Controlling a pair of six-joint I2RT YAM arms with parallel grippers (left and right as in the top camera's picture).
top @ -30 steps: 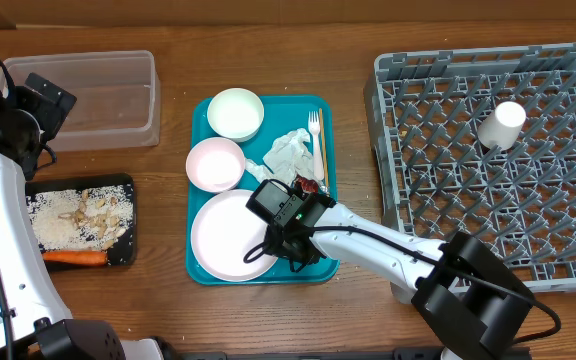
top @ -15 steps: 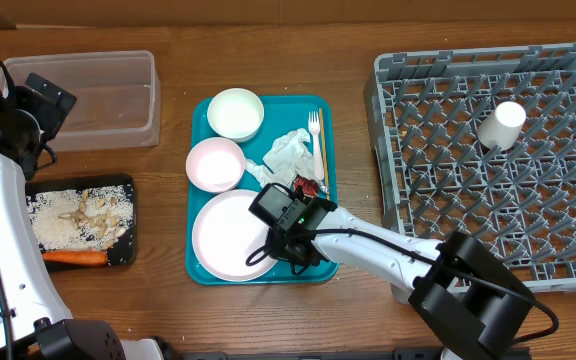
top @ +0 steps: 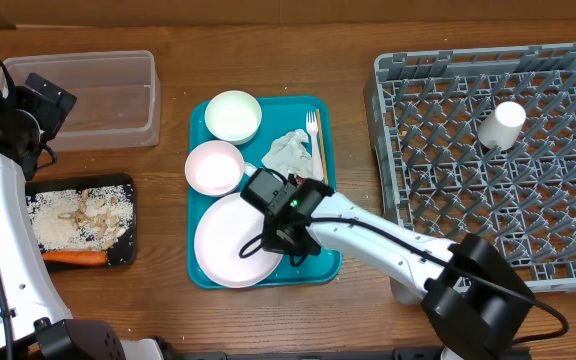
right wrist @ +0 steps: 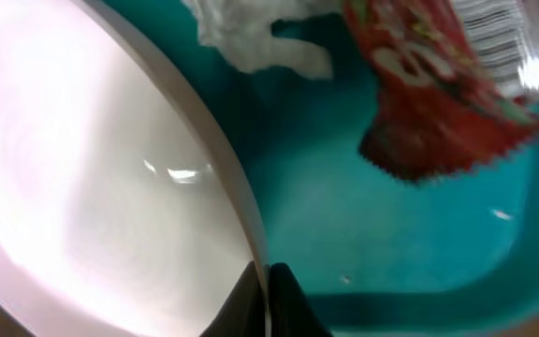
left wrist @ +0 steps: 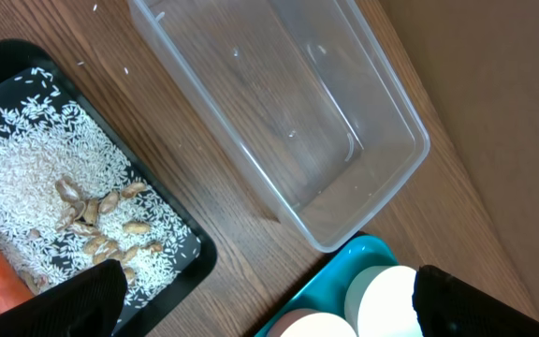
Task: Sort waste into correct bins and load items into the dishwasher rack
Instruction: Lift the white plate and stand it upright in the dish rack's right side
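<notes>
My right gripper (right wrist: 268, 279) is shut on the right rim of the large white plate (top: 230, 240), which lies on the teal tray (top: 197, 130). The red wrapper (right wrist: 438, 103) and a crumpled napkin (top: 290, 152) lie just beyond the fingers. A white bowl, a pink bowl, the white fork (top: 314, 124) and the wooden stick (top: 321, 152) also rest on the tray. A white cup (top: 501, 125) stands in the grey dishwasher rack (top: 438, 190). My left gripper (left wrist: 265, 304) hangs open over bare wood, holding nothing.
The clear tub (top: 98, 98) sits at the back left. In front of it, the black tray (top: 126, 185) holds rice, beige scraps and an orange carrot (top: 73, 256). My right arm (top: 388, 250) stretches across the table between the teal tray and the rack.
My right gripper has closed on the plate's rim and risen a little, covering the red wrapper from above. The left arm has not moved.
</notes>
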